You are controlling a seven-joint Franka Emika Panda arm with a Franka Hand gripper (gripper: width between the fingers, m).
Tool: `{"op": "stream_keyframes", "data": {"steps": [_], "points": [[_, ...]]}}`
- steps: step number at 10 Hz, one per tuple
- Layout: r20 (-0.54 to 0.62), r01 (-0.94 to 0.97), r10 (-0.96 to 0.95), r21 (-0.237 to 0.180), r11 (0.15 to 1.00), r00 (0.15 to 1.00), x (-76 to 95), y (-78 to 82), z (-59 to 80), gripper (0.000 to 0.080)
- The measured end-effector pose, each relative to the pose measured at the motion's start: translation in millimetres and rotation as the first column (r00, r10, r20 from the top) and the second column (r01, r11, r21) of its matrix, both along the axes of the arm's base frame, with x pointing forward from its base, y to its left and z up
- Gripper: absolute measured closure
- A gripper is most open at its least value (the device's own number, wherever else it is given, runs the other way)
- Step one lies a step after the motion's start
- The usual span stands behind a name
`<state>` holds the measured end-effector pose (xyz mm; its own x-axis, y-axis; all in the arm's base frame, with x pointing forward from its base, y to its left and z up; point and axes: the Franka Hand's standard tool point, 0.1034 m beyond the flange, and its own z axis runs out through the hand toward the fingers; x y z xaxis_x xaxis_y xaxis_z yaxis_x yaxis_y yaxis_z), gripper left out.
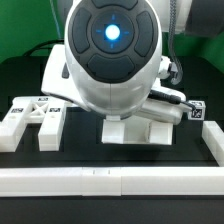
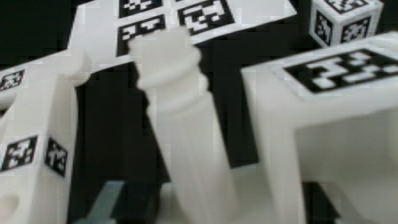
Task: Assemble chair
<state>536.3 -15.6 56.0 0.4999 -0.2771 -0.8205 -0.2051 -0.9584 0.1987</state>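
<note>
Exterior view: the glossy robot body (image 1: 112, 45) fills the centre and hides the arm's tip. Directly beneath it, on the black table (image 1: 90, 150), stands a cluster of white chair parts (image 1: 140, 128). Two tagged bars (image 1: 48, 125) lie side by side towards the exterior view's left, well apart from the cluster, and a small tagged cube (image 1: 197, 110) sits at the exterior view's right. A long plain rail (image 1: 110, 181) runs across the foreground. Wrist view: a ridged white post (image 2: 169, 100) stands close to the lens between a tagged upright (image 2: 39, 120) and a tagged block (image 2: 347, 75), with a tagged slab (image 2: 169, 25) beyond it. Of the gripper (image 2: 214, 203), only two dark blurred shapes show, flanking the post's base; whether they pinch it or stand spread cannot be told.
</note>
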Motion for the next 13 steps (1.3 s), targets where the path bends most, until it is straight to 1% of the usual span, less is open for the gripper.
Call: {"op": "stream_keyframes", "data": {"steps": [1,2,3,4,5,8,10,11,12,13], "points": [[0.003,-0.001,0.001,-0.001,1.000,1.000,0.2,0.1,-2.5,0.0472],[0.005,0.000,0.000,-0.001,1.000,1.000,0.6,-0.6,-2.4,0.0388],[0.005,0.001,-0.001,-0.001,1.000,1.000,0.4,-1.2,-2.9,0.0225],[0.004,0.002,-0.002,-0.001,1.000,1.000,0.2,-1.4,-3.1,0.0225],[0.004,0.003,-0.003,-0.001,1.000,1.000,0.2,-2.4,-3.7,0.0164],[0.014,0.015,-0.015,-0.002,1.000,1.000,5.1,-12.6,-7.3,0.0151],[0.023,0.011,-0.012,0.032,0.999,1.000,6.5,-25.2,-3.2,0.0151],[0.032,0.013,-0.014,0.043,0.999,0.999,6.5,-31.9,2.9,0.0151],[0.031,0.023,-0.025,0.046,0.999,0.999,6.6,-39.3,4.5,0.0151],[0.058,0.025,-0.028,0.042,0.999,0.998,11.3,-41.9,4.4,0.0151]]}}
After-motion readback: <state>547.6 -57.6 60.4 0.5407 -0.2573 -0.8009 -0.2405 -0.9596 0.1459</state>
